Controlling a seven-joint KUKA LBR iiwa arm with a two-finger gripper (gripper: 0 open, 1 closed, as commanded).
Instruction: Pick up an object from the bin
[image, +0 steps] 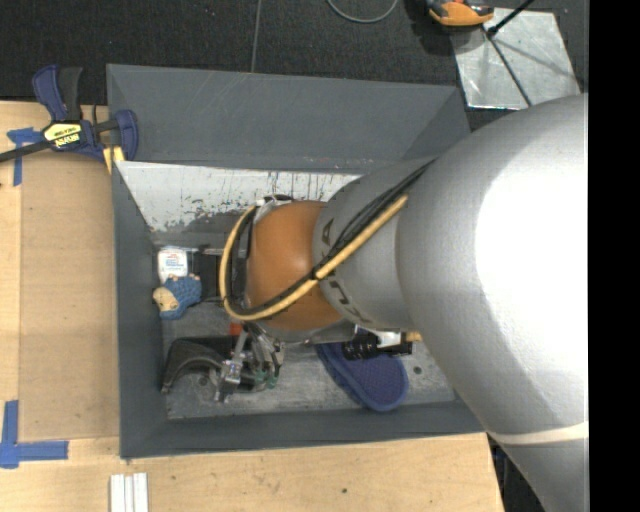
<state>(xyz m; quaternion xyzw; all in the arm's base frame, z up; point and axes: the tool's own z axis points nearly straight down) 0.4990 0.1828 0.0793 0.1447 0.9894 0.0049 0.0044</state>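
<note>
Arm (500, 250) links, broad and grey, cover the right of the bin (135, 300) as we look down. Its orange cover (285, 270) sits over the bin's middle. Below it, near the front wall, we see the gripper (245, 370); whether it is released or clenched we cannot tell. A black curved piece (185, 358) lies just left of the gripper, its right end against it. To the gripper's right lies a flat blue pad (375, 385), with a black marker-like stick (378, 346) above it. Well apart, by the left wall, we see a small white box (172, 263) and a blue-and-yellow lump (177, 295).
</note>
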